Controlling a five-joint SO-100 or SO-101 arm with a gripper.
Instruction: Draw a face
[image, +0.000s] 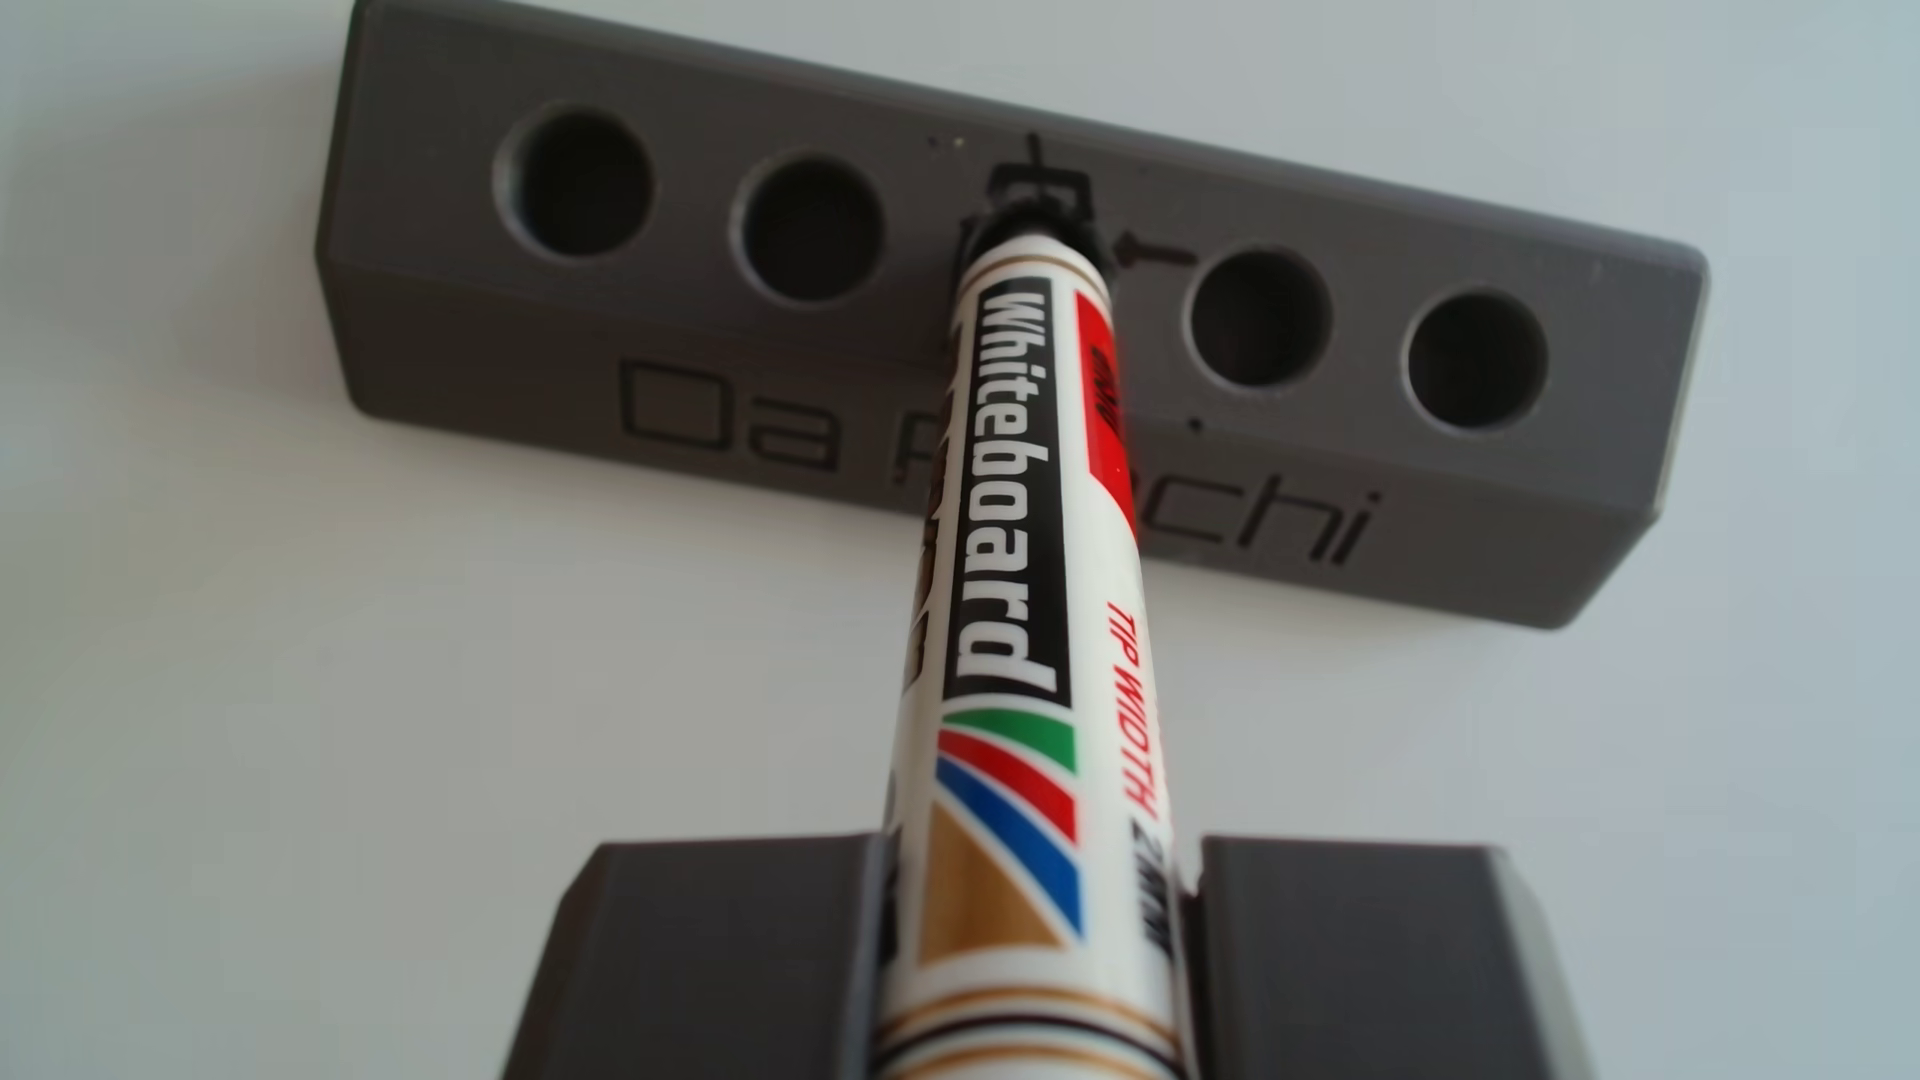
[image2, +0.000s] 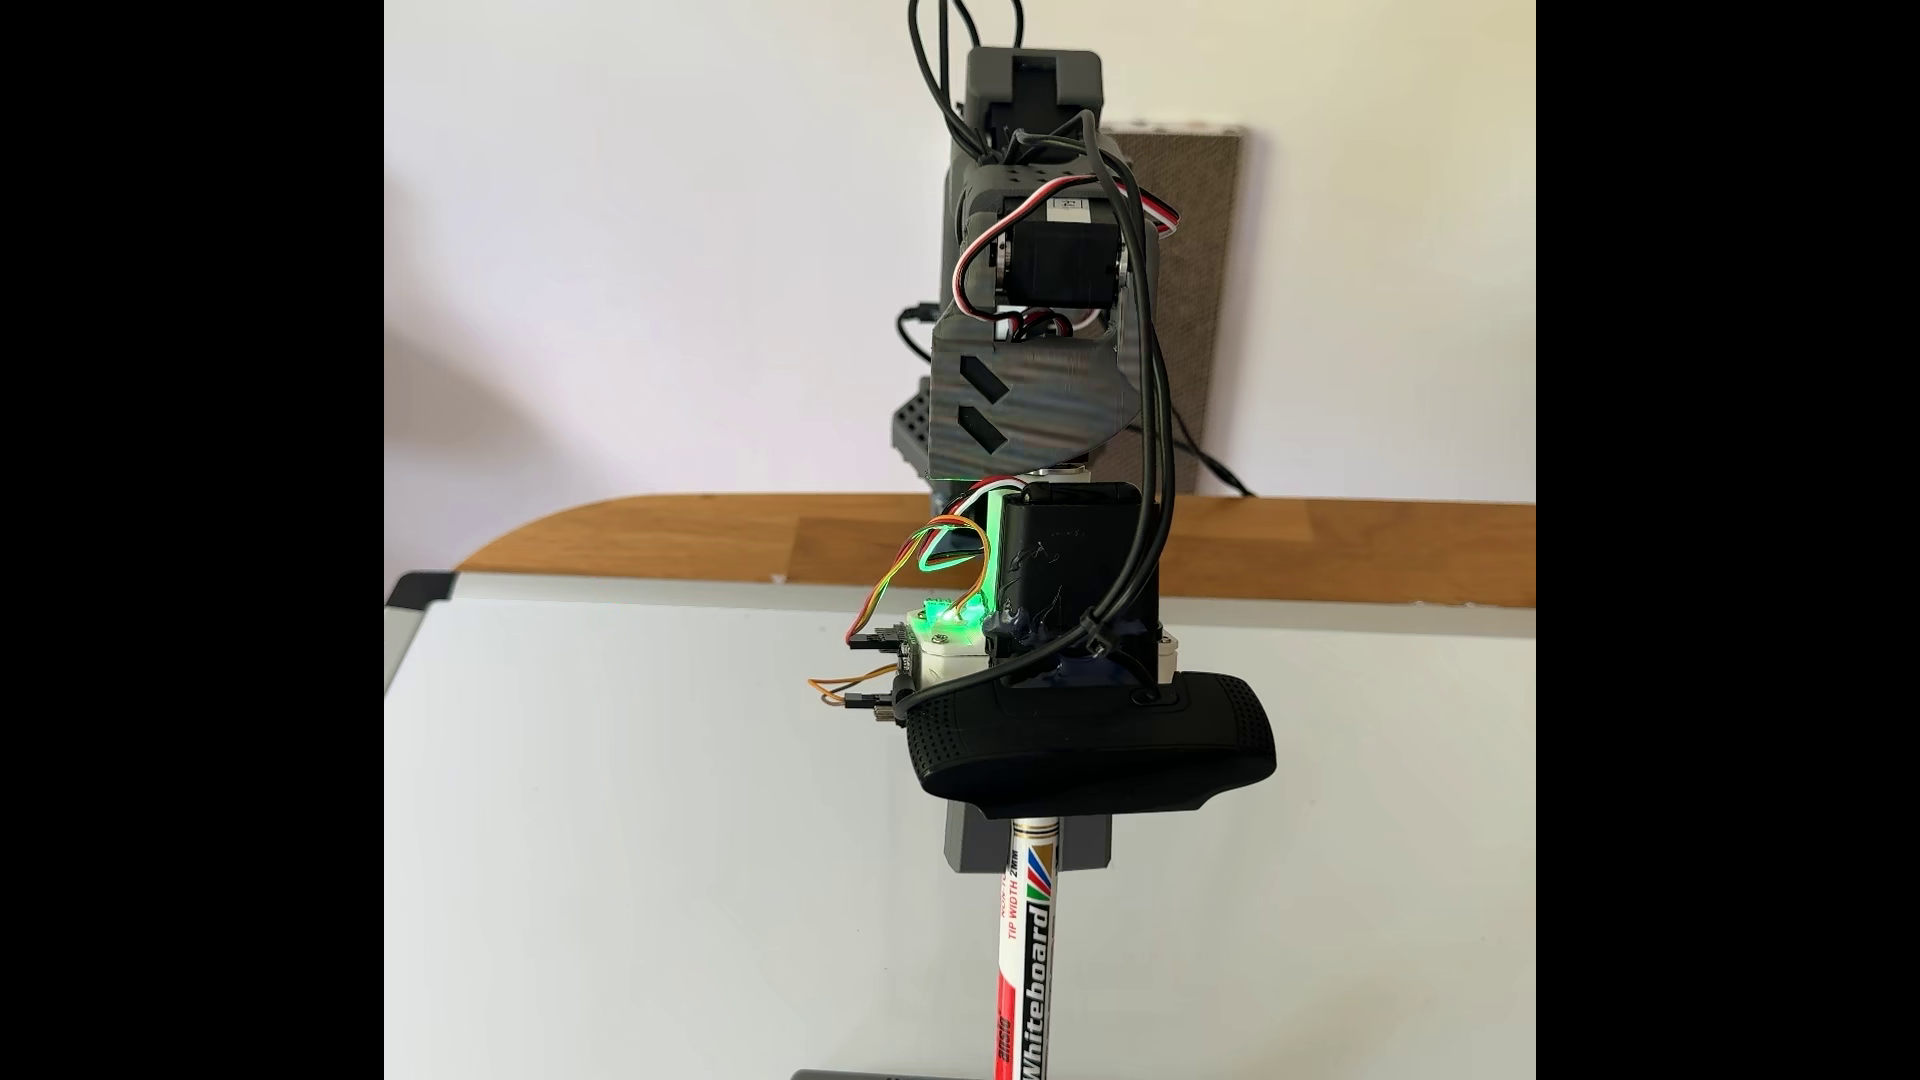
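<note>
A whiteboard marker (image: 1023, 582) is clamped between the two grey blocks of the tool (image: 1039, 935), closed tight on its barrel. Its tip is sunk in the middle hole of a grey holder block (image: 727, 343), which is set on the whiteboard (image2: 644, 831) covering the bench (image2: 727, 540).

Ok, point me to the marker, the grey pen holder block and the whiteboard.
marker (image: 1013, 498): the other view, on the black "Whiteboard" label of its barrel.
pen holder block (image: 1039, 436): the other view, on its grey front face beside the marker.
whiteboard (image2: 644, 831): fixed view, on bare white surface left of the arm.
</note>
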